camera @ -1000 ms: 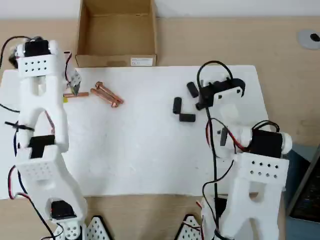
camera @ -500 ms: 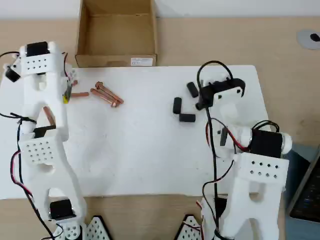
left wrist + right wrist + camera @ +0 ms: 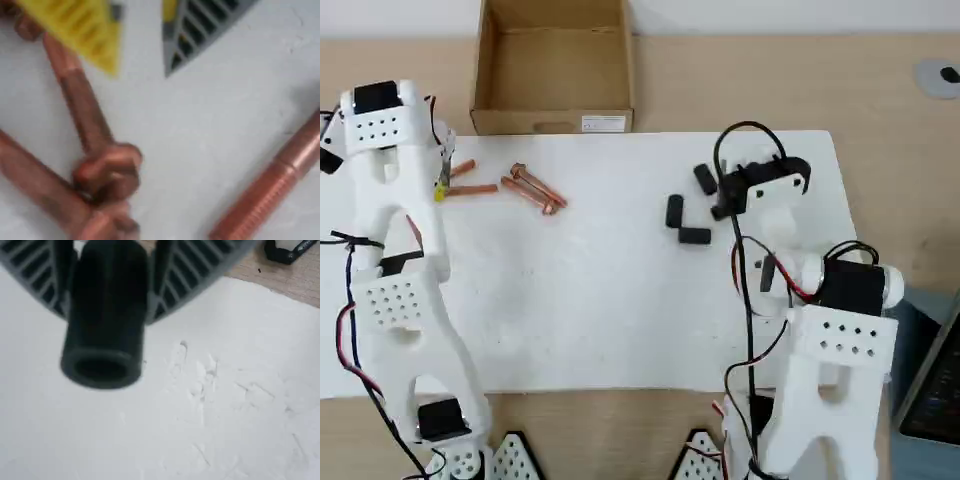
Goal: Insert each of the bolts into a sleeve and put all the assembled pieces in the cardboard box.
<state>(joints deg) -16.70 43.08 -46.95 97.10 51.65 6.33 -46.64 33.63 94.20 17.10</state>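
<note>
Clamping a black sleeve point(image 3: 103, 325) in the right gripper point(image 3: 725, 203), fingers point(image 3: 30, 265) closed on both its sides, open bore toward the wrist camera, just above the white foam sheet point(image 3: 620, 300); centre right of the high frame. Three loose sleeves point(image 3: 674, 210) lying just left of that gripper: one higher, one in the middle, one lower, close together, contact between them hard to tell. Left gripper point(image 3: 140, 70) open, yellow finger point(image 3: 85, 30) and grey finger point(image 3: 200, 30) apart with bare foam between, over the bolts point(image 3: 533, 189) at upper left of the high frame. At least five copper bolts on the foam: one partly hidden under the left arm; two by the left gripper's tip, one angled, one roughly level; two more just right of those, side by side and touching, slanting down to the right. Up close from the left wrist, two bolt heads pressed against each other, a third threaded shank apart from them. Bolts and loose sleeves well apart across the sheet, all still separate. Cardboard box point(image 3: 553, 65) at top of the high frame, left of centre, open side up, standing on the wooden table point(image 3: 740, 85), near wall right at the foam's far edge. Grey disc point(image 3: 938, 76) on the table at far upper right.
</note>
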